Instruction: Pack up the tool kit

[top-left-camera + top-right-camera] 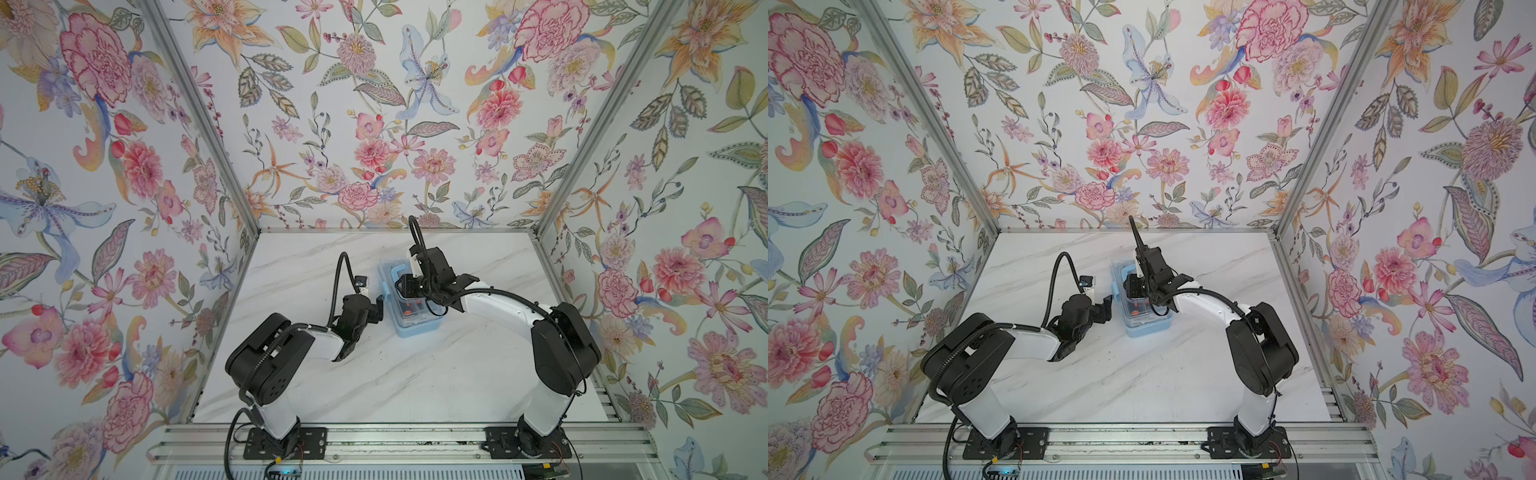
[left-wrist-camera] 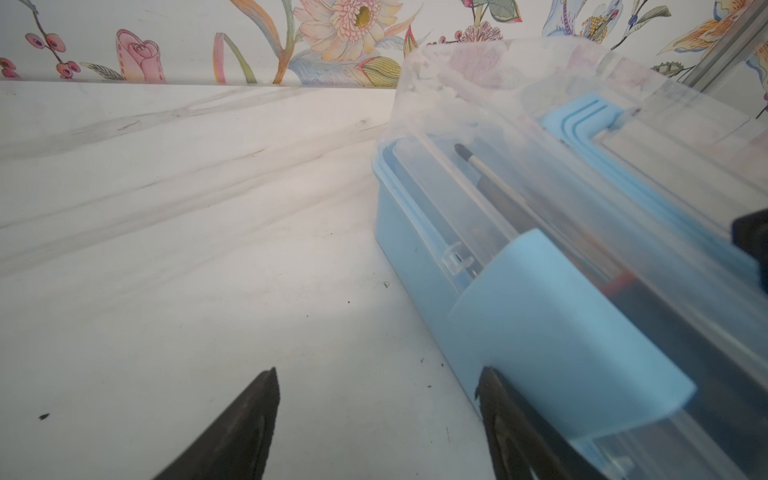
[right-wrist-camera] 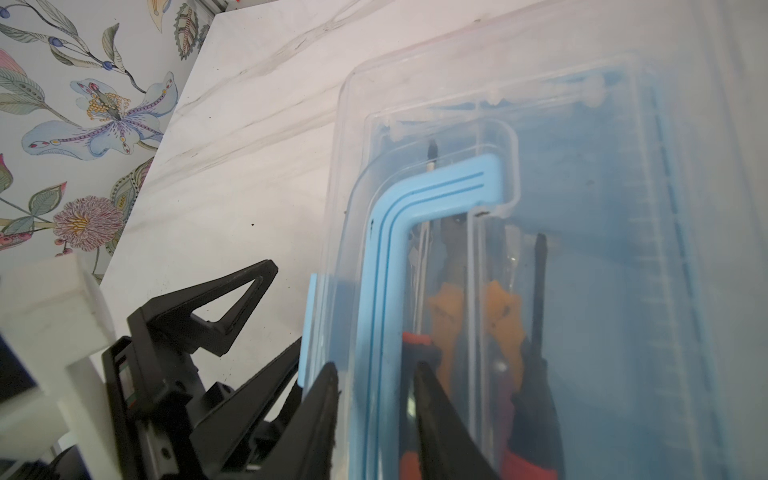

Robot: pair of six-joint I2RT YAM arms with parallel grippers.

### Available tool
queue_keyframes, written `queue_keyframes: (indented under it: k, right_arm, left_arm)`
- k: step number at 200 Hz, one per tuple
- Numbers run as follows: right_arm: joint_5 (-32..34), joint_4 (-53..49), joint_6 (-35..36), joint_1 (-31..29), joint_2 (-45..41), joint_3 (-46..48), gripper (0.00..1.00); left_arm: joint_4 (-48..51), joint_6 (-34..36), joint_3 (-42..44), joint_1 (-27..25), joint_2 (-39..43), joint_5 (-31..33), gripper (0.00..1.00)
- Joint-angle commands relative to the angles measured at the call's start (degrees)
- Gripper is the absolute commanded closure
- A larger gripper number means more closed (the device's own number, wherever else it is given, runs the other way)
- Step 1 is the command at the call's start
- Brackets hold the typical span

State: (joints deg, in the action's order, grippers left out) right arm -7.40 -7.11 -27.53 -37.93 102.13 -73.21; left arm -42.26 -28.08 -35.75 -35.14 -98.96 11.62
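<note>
Bare tabletop (image 1: 415, 374) around lone toolbox (image 1: 415, 328)

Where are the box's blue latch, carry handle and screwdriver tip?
blue latch (image 2: 561, 332), left wrist view, on its flat outer face
carry handle (image 3: 384, 266), right wrist view, on its long straight bar
screwdriver tip (image 2: 459, 149), left wrist view, dark end of shaft

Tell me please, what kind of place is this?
Probably a robot test booth: the left arm and right arm are mounted on an aluminium rail, and floral wall panels in metal framing enclose the marble-look tabletop.
</note>
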Motion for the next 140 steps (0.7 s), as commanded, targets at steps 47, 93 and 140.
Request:
queue_keyframes:
  k: [47,93,140]
  right_arm:
    - [-1.3,-0.1,-0.9,0.4,-2.2,3.5,0.67]
    - [-1.7,0.5,-1.0,0.4,-2.5,4.3,0.67]
    - [-2.0,0.9,-1.1,0.4,-2.7,5.0,0.67]
  left_arm:
    - [-1.1,-7.2,-0.5,0.4,2.3,-6.0,0.23]
    - [-1.1,-9.7,-0.7,0.3,3.3,-6.7,0.25]
    - [-1.1,-12.3,-0.1,0.3,5.0,-7.3,0.25]
